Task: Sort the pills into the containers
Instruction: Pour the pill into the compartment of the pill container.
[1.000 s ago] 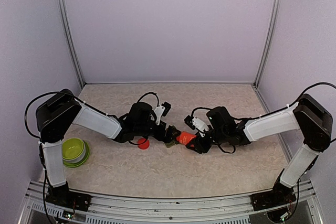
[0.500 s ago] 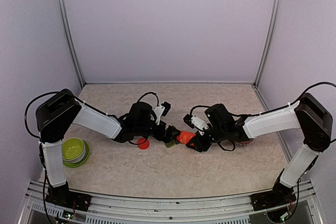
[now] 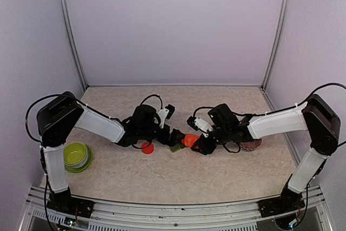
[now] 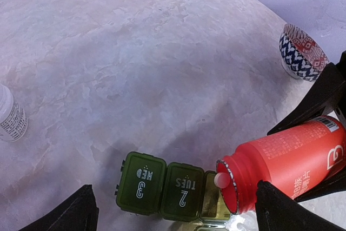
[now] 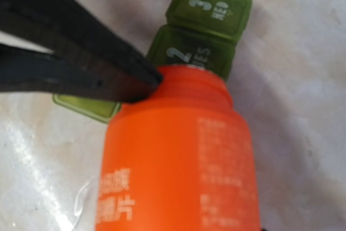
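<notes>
The left gripper [image 3: 173, 137] stands wide, its fingers on either side of the containers [image 4: 162, 189] at the table's middle, gripping nothing. The strip's long axis runs left to right, and its right-end compartment is open. Just to the right, the right gripper [image 3: 199, 144] clamps the tilted red bottle [image 4: 289, 160], with a pink pill [image 4: 221, 179] at its mouth, poised over that compartment.
</notes>
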You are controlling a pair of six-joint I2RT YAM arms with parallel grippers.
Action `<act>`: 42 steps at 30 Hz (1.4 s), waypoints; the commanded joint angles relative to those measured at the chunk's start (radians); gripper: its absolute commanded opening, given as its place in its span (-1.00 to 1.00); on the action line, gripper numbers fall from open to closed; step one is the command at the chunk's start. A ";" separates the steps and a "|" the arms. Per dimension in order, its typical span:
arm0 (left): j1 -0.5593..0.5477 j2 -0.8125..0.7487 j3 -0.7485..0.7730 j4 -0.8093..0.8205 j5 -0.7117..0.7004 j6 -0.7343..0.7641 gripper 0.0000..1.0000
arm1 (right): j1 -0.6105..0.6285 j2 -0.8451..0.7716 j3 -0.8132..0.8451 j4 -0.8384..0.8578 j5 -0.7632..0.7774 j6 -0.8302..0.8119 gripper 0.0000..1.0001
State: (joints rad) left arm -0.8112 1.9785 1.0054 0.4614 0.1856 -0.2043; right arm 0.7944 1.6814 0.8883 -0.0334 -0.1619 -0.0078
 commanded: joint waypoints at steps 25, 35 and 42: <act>-0.014 0.019 0.016 -0.022 0.030 0.013 0.98 | 0.032 0.019 0.172 -0.052 0.000 -0.027 -1.00; -0.014 0.019 0.016 -0.022 0.029 0.013 0.98 | 0.037 0.024 0.189 -0.069 -0.001 -0.032 -1.00; -0.013 0.016 0.015 -0.023 0.029 0.014 0.98 | 0.042 0.031 0.191 -0.073 -0.010 -0.035 -1.00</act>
State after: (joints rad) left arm -0.8082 1.9785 1.0054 0.4324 0.1764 -0.2039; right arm 0.8032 1.7046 1.0187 -0.2131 -0.1051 -0.0273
